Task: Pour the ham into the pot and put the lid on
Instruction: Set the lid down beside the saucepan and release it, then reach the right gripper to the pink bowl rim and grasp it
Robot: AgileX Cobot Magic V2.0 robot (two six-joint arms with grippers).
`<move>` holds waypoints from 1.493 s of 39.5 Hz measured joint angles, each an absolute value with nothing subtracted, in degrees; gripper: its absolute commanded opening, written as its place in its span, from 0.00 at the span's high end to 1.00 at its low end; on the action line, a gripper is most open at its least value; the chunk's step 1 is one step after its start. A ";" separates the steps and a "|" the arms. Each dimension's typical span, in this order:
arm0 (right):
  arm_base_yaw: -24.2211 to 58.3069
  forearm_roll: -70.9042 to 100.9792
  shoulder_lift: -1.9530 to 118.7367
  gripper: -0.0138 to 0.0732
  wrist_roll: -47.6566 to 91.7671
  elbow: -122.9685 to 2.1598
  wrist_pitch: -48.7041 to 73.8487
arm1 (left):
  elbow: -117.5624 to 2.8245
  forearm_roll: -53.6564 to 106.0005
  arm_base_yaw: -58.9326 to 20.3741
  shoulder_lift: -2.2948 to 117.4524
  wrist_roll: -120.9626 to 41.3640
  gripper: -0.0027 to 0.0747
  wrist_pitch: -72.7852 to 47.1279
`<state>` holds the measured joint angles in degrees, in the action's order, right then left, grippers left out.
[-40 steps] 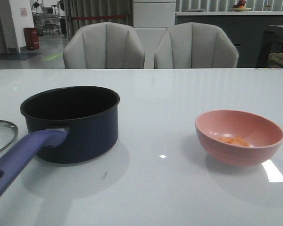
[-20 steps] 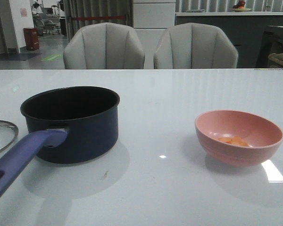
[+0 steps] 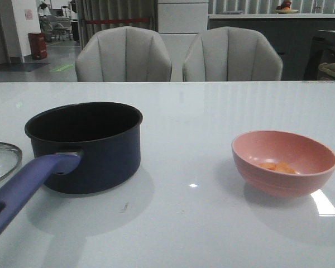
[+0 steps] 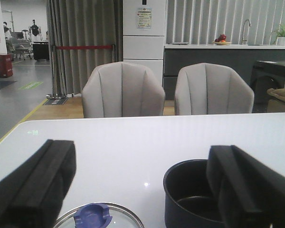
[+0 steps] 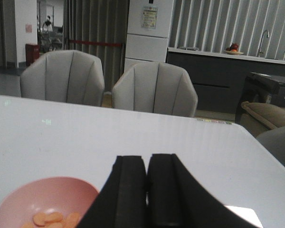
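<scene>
The dark navy pot point(image 3: 86, 146) stands on the table's left, its purple-blue handle point(image 3: 22, 190) reaching toward the near left corner. The glass lid point(image 3: 1, 159) lies flat at the far left edge; its blue knob point(image 4: 93, 214) shows in the left wrist view. A pink bowl point(image 3: 283, 162) on the right holds the orange-pink ham point(image 3: 277, 166) chunks. My left gripper point(image 4: 141, 156) is open, its fingers framing the lid point(image 4: 100, 221) and the pot point(image 4: 192, 192) from the near side. My right gripper point(image 5: 147, 164) is shut and empty, with the bowl point(image 5: 45, 202) and ham point(image 5: 50, 219) beside it. Neither gripper appears in the front view.
The white glossy table point(image 3: 190, 111) stretches to a far edge. Two grey chairs point(image 3: 123, 56) point(image 3: 231, 54) stand behind it. A dark counter point(image 3: 273, 33) runs along the back wall.
</scene>
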<state>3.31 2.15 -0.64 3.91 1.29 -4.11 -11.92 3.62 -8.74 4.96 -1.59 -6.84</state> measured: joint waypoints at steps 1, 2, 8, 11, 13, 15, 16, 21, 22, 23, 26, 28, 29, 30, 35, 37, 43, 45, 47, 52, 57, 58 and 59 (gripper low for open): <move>3.31 2.56 -0.59 0.66 3.48 0.74 -3.92 | -11.92 3.35 -8.74 4.96 -1.59 0.18 -6.94; 3.31 2.68 -0.59 0.66 3.37 0.08 -3.44 | -11.92 3.06 -8.74 4.96 -1.59 0.18 -7.09; 3.31 3.47 4.69 0.66 2.54 -9.94 5.25 | -11.82 2.66 -8.74 4.96 -1.59 0.19 -7.12; 3.31 3.47 9.86 0.66 2.54 -15.18 10.44 | -11.82 2.55 -8.74 4.96 -1.59 0.19 -7.21; 3.31 3.56 13.85 0.66 2.54 -17.68 14.71 | -11.82 2.53 -8.74 4.96 -1.59 0.18 -7.21; 3.31 3.56 16.87 0.66 2.54 -19.12 17.65 | -11.82 2.44 -8.74 4.96 -1.59 0.18 -7.21; 3.31 3.56 18.35 0.66 2.54 -19.26 18.92 | -11.82 2.44 -8.74 4.96 -1.59 0.19 -7.21; 3.31 3.56 22.99 0.66 2.54 -19.26 21.94 | -11.82 2.44 -8.74 4.96 -1.59 0.18 -7.10; 3.31 3.69 23.86 0.65 2.54 -19.26 21.91 | -11.82 2.44 -8.74 4.96 -1.59 0.18 -7.10; 3.31 4.14 24.67 0.63 2.54 -19.26 21.70 | -11.82 2.44 -8.74 4.96 -1.59 0.18 -7.10; 3.31 5.67 27.00 0.51 2.54 -19.86 20.87 | -11.82 2.44 -8.74 4.96 -1.59 0.18 -7.10; 3.31 7.12 28.85 0.42 2.49 -20.79 20.74 | -11.82 2.44 -8.74 4.96 -1.59 0.18 -7.10; 3.31 7.97 29.92 0.37 2.49 -21.34 20.60 | -11.82 2.44 -8.74 4.96 -1.59 0.18 -7.10; 3.31 8.71 30.77 0.34 2.49 -21.94 20.60 | -11.82 2.44 -8.74 4.96 -1.59 0.18 -7.10; 3.31 12.74 36.65 0.29 2.49 -24.55 20.63 | -11.82 2.44 -8.74 4.96 -1.59 0.18 -7.10; 3.31 13.96 40.12 0.29 2.49 -25.90 21.24 | -11.82 2.44 -8.74 4.96 -1.59 0.18 -7.10; 3.31 15.62 51.46 0.29 2.49 -32.01 25.08 | -11.82 2.44 -8.74 4.96 -1.59 0.18 -6.99; 3.31 15.75 55.50 0.29 2.49 -34.42 26.81 | -11.82 2.44 -8.74 4.96 -1.59 0.18 -6.99; 3.31 15.87 59.47 0.29 2.49 -36.90 28.57 | -11.82 2.44 -8.74 4.96 -1.59 0.18 -6.99; 3.31 16.00 68.89 0.29 2.49 -43.04 32.26 | -11.82 2.44 -8.74 4.96 -1.59 0.18 -6.99; 3.31 16.10 77.02 0.29 3.15 -48.25 34.38 | -11.82 2.44 -8.74 4.96 -1.59 0.19 -6.99; 3.31 16.10 78.65 0.29 3.22 -48.94 34.70 | -11.82 2.44 -8.74 4.96 -1.59 0.18 -6.99; 3.31 16.10 80.20 0.29 3.47 -49.78 34.79 | -11.82 2.44 -8.74 4.96 -1.59 0.18 -6.99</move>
